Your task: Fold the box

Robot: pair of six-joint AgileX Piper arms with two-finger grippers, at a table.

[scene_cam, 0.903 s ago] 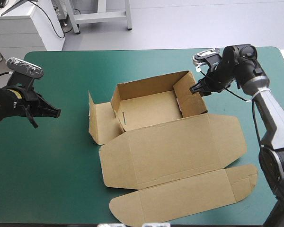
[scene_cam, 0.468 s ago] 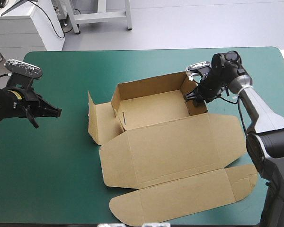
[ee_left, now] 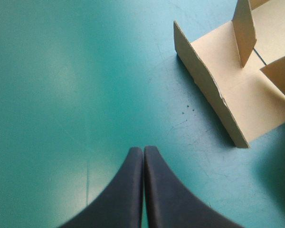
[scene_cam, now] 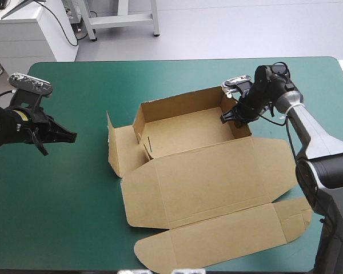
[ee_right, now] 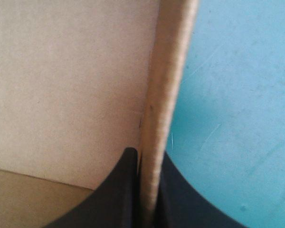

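the teal-green counter point(scene_cam: 57, 194) is bare from 7 to 10 o'clock of the box point(scene_cam: 206, 182), giving the left hand point(scene_cam: 73, 136), fingers point(ee_left: 133, 190) pressed together, wide passage. a raised side flap point(scene_cam: 117, 148) blocks the box's 9 o'clock. at 2 o'clock the right hand point(scene_cam: 224, 117) pinches the right wall point(ee_right: 166, 95); beyond, at 3 o'clock, the counter is open.

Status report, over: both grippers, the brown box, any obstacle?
Left black-fingered gripper shut, over bare teal-green cover, apart from brown cardboard box. Right black-fingered gripper shut on its right wall. Lid flat. No obstacle seen.
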